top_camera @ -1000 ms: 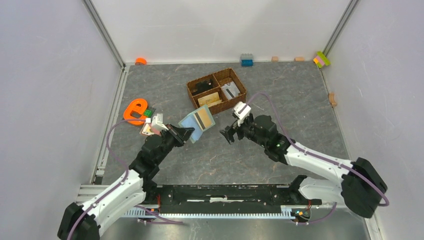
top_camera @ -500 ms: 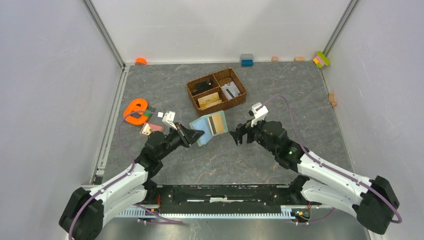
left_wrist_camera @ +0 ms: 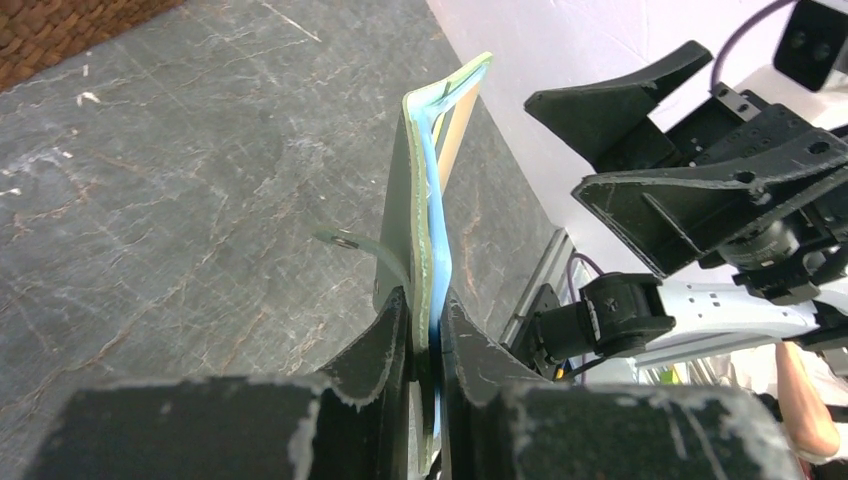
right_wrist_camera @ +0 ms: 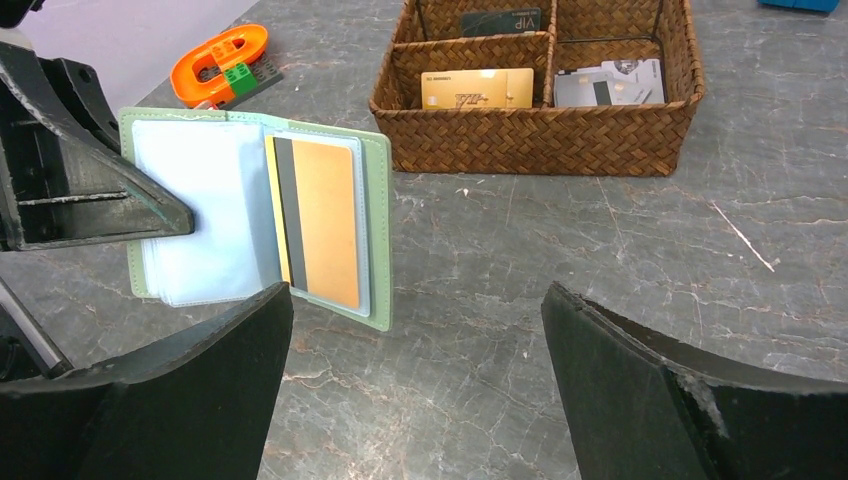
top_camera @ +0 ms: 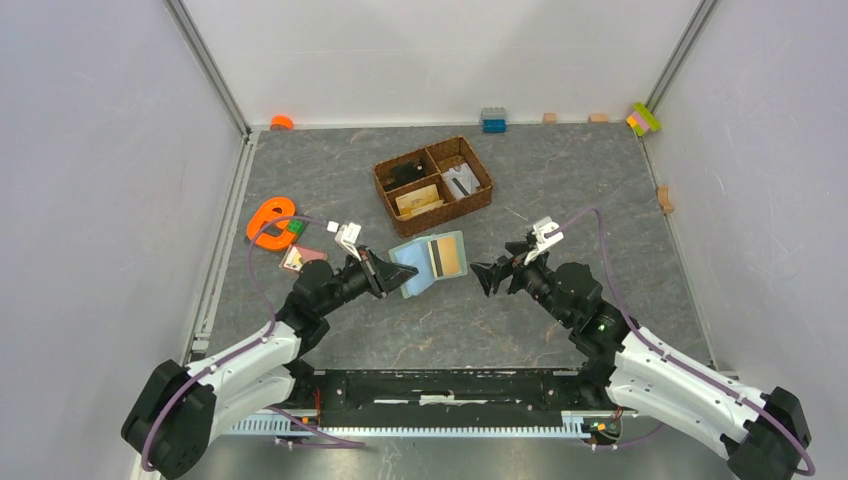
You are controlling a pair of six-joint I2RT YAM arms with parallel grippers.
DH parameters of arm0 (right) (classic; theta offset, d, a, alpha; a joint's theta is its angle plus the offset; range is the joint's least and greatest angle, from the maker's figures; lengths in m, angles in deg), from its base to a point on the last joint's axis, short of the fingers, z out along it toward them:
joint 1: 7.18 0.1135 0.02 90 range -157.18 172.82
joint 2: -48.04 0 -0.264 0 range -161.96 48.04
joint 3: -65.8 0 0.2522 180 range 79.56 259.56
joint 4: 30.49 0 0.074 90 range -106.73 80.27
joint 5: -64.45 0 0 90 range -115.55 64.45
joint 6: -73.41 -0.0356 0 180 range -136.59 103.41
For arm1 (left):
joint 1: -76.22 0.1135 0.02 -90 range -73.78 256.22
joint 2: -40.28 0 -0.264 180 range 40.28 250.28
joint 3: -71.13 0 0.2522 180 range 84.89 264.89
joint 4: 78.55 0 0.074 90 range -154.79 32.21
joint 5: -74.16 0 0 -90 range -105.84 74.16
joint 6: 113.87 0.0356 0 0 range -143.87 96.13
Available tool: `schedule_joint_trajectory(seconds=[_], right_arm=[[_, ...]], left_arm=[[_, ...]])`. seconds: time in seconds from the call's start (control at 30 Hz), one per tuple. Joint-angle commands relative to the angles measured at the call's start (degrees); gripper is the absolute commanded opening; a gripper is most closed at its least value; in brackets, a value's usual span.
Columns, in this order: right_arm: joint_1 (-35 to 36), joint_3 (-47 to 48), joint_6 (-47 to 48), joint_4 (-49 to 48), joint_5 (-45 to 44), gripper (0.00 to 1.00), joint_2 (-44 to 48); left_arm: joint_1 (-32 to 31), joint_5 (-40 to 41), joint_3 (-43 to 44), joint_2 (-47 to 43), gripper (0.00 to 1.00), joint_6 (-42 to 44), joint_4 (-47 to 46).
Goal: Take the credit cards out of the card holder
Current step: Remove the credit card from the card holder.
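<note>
The card holder [top_camera: 428, 264] is sage-green outside and pale blue inside. It hangs open above the table, pinched at its left leaf by my left gripper [top_camera: 403, 274], which is shut on it. In the left wrist view the wallet [left_wrist_camera: 425, 200] stands edge-on between the jaws of the left gripper [left_wrist_camera: 425, 315]. A tan-orange credit card [right_wrist_camera: 325, 220] with a dark stripe sits in the wallet's right-hand slot. My right gripper [top_camera: 484, 278] is open and empty, a short way right of the wallet and facing it; in its own view the right gripper [right_wrist_camera: 417, 300] is wide open. A pinkish-brown card [top_camera: 303, 257] lies on the table left of my left arm.
A brown wicker divided basket [top_camera: 480, 196] with several cards in it stands behind the wallet, also in the right wrist view [right_wrist_camera: 540, 155]. An orange letter-e shape [top_camera: 270, 218] with small bricks lies at the left. Toy bricks [top_camera: 493, 120] line the back wall.
My left gripper has carried the open wallet to the right and a little nearer. My right gripper has drawn back to the right and stays open.
</note>
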Motion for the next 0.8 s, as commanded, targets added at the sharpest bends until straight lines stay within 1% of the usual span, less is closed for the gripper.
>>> schedule_joint_trajectory(seconds=[0.0,0.13,0.3,0.43,0.5,0.6,0.67,0.7,0.77], right_arm=[[0.0,-0.4,-0.2,-3.0,-0.8,0.98,-0.4],[0.0,-0.8,-0.3,-3.1,0.0,0.98,-0.4],[-0.4,-1.3,-1.2,-2.8,1.6,0.98,-1.7],[-2.9,-0.9,-2.0,-2.3,4.3,0.98,-3.0],[-6.2,-1.6,-3.1,-3.2,8.8,0.98,-3.5],[-13.8,-3.4,-5.6,-6.3,19.2,0.98,-5.4],[-16.5,-4.2,-6.2,-8.9,25.3,0.98,-6.8],[-17.2,-4.4,-6.1,-10.1,27.2,0.98,-7.2],[-17.7,-4.5,-5.3,-10.3,27.8,0.98,-7.6]], left_arm=[[-0.4,-3.5,2.0,0.0,0.02,0.8,-7.2],[-0.6,-5.4,1.5,0.5,0.02,0.3,-10.8],[-0.8,-6.1,1.8,1.6,0.02,0.1,-11.1],[-0.9,-6.2,1.9,1.7,0.02,-0.2,-11.0],[-0.9,-5.9,2.2,1.7,0.02,0.1,-10.1],[-1.0,-5.8,2.4,2.1,0.02,0.3,-10.0],[-1.0,-6.0,2.5,2.4,0.02,0.2,-10.1],[-1.0,-6.0,2.5,2.3,0.02,0.3,-10.1],[-1.0,-6.3,3.0,2.5,0.02,0.8,-9.7]])
